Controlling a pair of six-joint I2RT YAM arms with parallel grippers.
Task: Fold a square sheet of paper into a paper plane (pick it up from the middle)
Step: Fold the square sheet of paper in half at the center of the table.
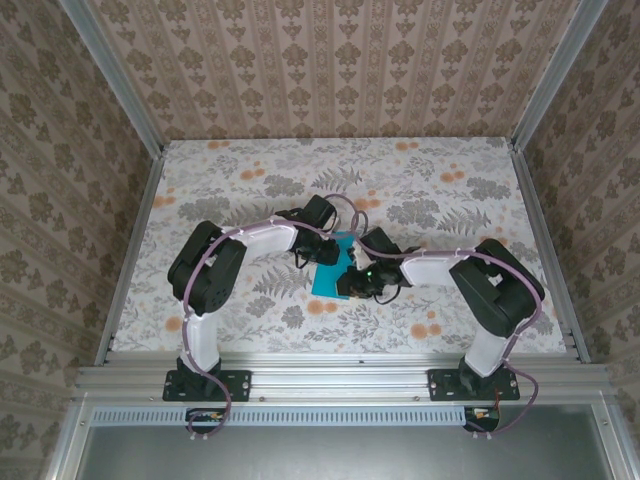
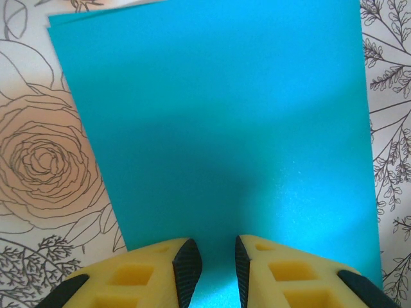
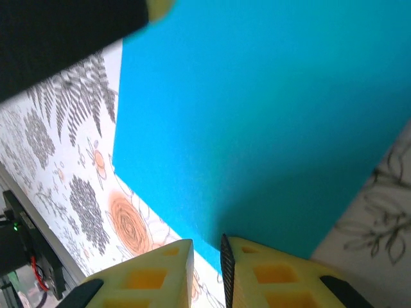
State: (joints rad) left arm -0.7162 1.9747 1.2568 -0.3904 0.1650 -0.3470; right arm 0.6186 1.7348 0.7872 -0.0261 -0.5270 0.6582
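The square sheet of paper (image 1: 328,276) is teal-blue and lies flat on the flowered table between the two arms. In the left wrist view the paper (image 2: 218,115) shows two stacked edges at its top left corner, like a doubled sheet. My left gripper (image 2: 218,264) is down at the sheet's middle, its jaws a little apart with only paper showing in the gap. From the other side my right gripper (image 3: 207,264) is at the paper's (image 3: 257,115) lower edge, jaws narrowly apart, with the edge and the table visible between them. From above, the left gripper (image 1: 320,252) and right gripper (image 1: 352,284) flank the sheet.
The flowered tablecloth (image 1: 450,200) stretches wide behind and beside the arms. Patterned walls and aluminium posts (image 1: 150,180) close in the table's sides. The left arm's dark body (image 3: 64,38) looms at the top left of the right wrist view.
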